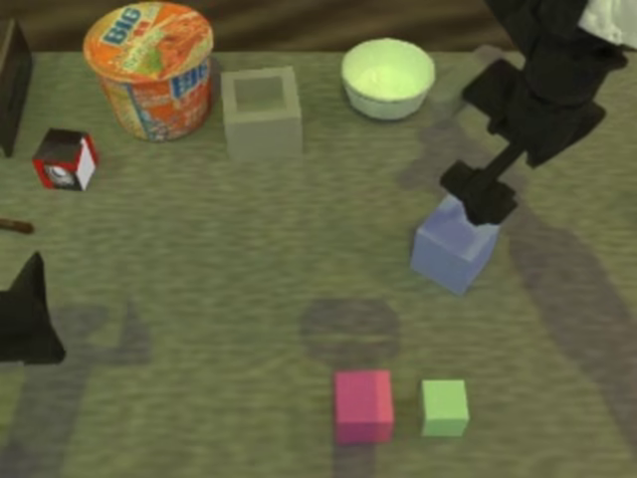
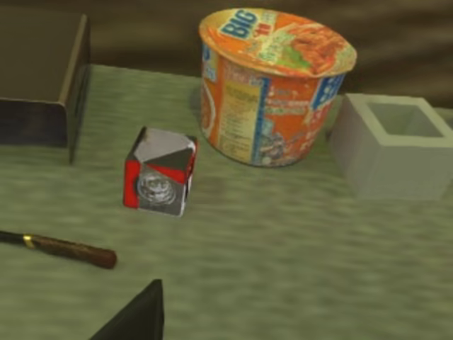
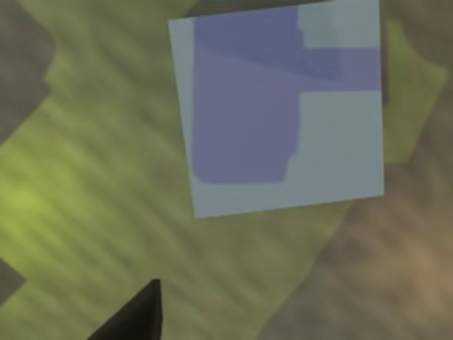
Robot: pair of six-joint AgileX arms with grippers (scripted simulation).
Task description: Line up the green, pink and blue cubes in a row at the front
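Green textured tabletop (image 1: 219, 299) carrying all items. Largest: orange paper instant-noodle cup (image 1: 151, 70) at back left, sealed lid printed "BIG" in blue and white, small side text unreadable; contents hidden under lid. Next: hollow grey-green square box (image 1: 261, 112) just right of cup, open top, nothing seen inside. Pale green round bowl (image 1: 388, 78) at back, right of box, interior bare. Dark brown box-like object (image 1: 12, 85) at far left edge, only partly in view. Large periwinkle-blue solid cube (image 1: 453, 249) right of centre, slightly rotated, well behind the front pair. Right gripper (image 1: 480, 194) directly above blue cube's rear top edge, black arm reaching down from upper right corner; finger spread not discernible, contact with cube not confirmable. Right wrist view: looking straight down on blue cube top face, arm shadow across it. Medium pink solid cube (image 1: 363, 403) at front centre, small light-green solid cube (image 1: 445, 406) just beside it on the right, apart, roughly level in a row. Small red, black and white patterned cube (image 1: 66, 159) at left, near cup. Brown-handled slender tool (image 2: 67, 249) at left edge. Left gripper (image 1: 25, 319) parked at left edge, fingers not readable.
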